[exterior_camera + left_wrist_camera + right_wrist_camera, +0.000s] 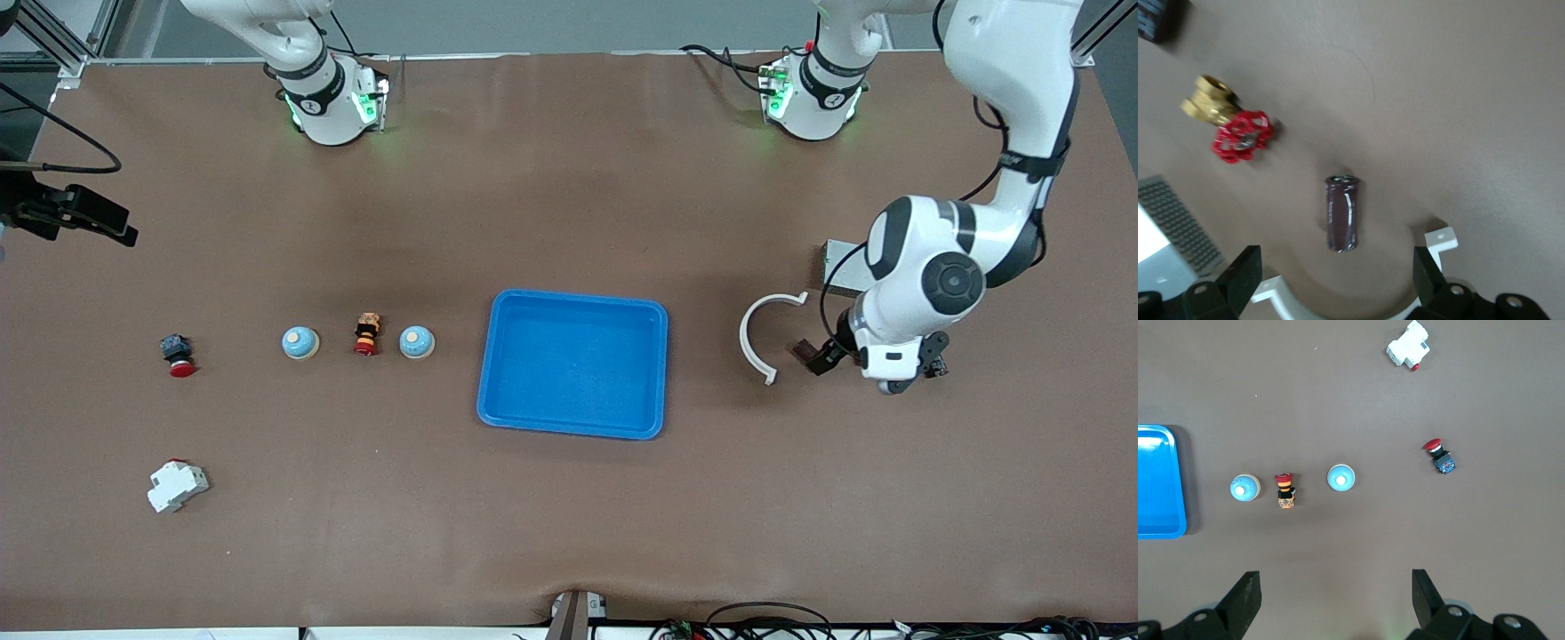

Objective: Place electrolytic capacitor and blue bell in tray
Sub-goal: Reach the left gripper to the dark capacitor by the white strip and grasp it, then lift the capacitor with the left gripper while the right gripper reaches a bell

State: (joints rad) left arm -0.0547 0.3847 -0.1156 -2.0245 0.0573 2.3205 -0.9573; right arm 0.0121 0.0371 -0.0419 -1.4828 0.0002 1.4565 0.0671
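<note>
The tray (573, 364) sits empty near the middle of the bench (569, 533), a shallow bright blue rectangle with a raised rim. Toward the right arm's end of the bench a row of small things lies level with it: a blue bell (417, 341) closest to the tray, then a small knob with a red cap (366, 333), then a second blue bell (300, 342), and further along a push button with a red head (178, 353). A white plastic block (176, 485) lies nearer the front edge, close to that same end.

The capacitor (1342, 213) is at the left arm's end of the bench (hidden under the arm in the front view). In the left wrist view it lies on its side, a dark brown cylinder. A curved white plastic strip (765, 333) lies on the bench just beside it, between it and the tray. A brass valve with a red handwheel (1228, 123) lies well apart from the capacitor, and a grey finned block (1178, 223) shows at the frame's edge.

The left gripper (1335, 280) hovers over the capacitor with its fingers spread wide, nothing between them.

The right gripper (1335, 600) is up over the bench above the row of bells, fingers also wide and holding nothing; this arm waits.
</note>
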